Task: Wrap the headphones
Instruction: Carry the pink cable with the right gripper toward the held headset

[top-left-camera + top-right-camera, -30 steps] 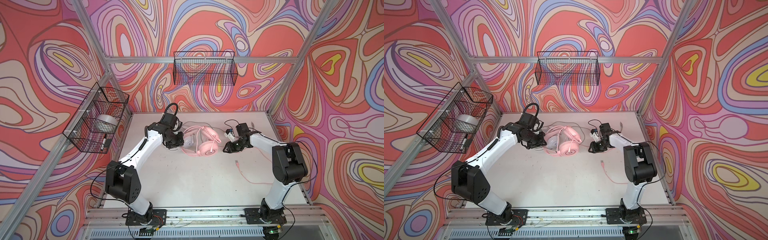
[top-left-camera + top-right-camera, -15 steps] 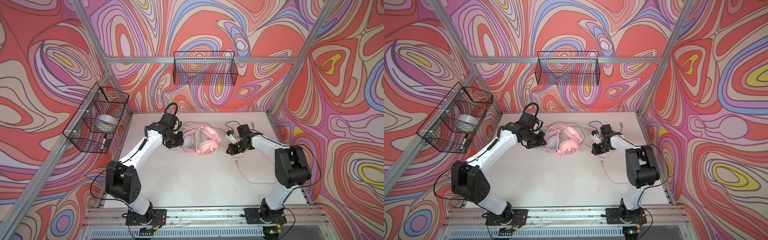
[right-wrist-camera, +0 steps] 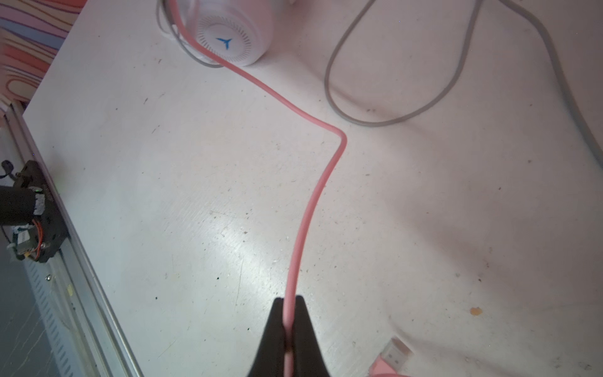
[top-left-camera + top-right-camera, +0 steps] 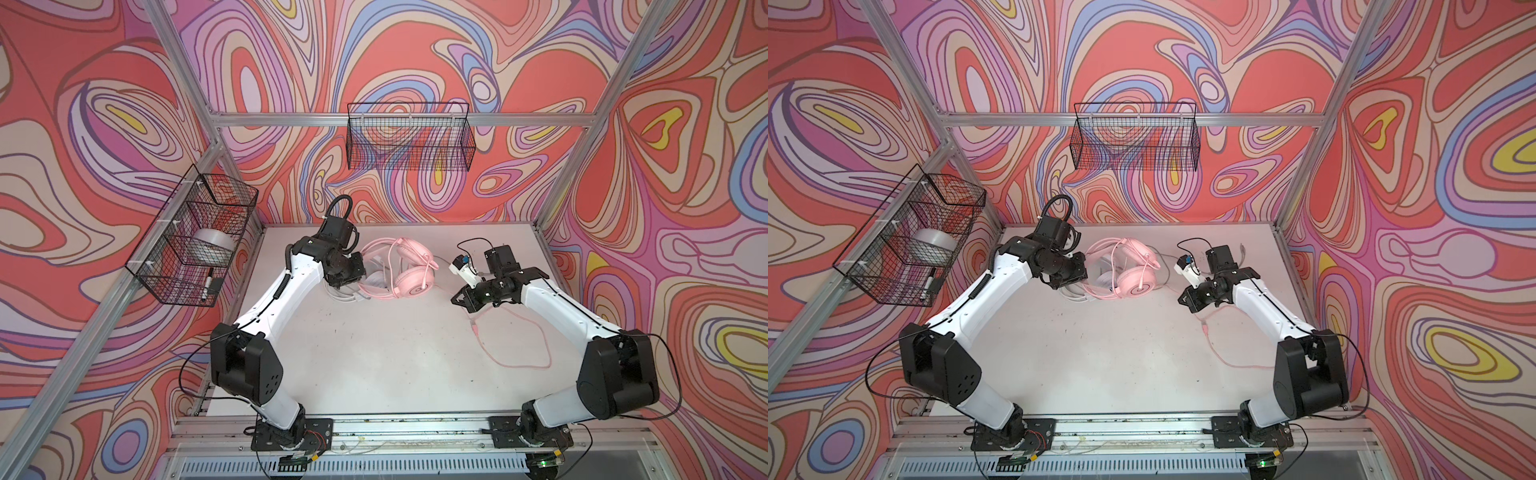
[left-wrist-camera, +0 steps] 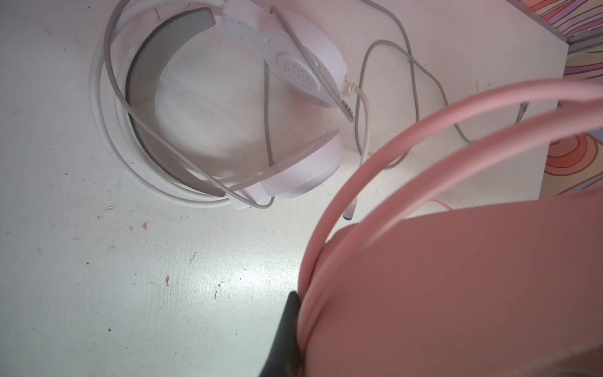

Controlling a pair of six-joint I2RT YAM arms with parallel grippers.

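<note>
Pinching pink cable [image 3: 306, 209] — wrist view only — right hand [image 3: 287, 302]; left hand [image 4: 348, 281] clamps pink headphones [image 4: 412, 283].

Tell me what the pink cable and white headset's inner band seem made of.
The pink cable looks like matte rubbery plastic: it curves and kinks without creasing. The white headset's inner band seems grey woven mesh, by its fine grid texture.

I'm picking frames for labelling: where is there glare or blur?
Left wrist view: pink headphones loom close, out of focus; glare on the table. Right wrist view: a similar glare patch, pink cable sharp. Both top views: even light, sharp.
</note>
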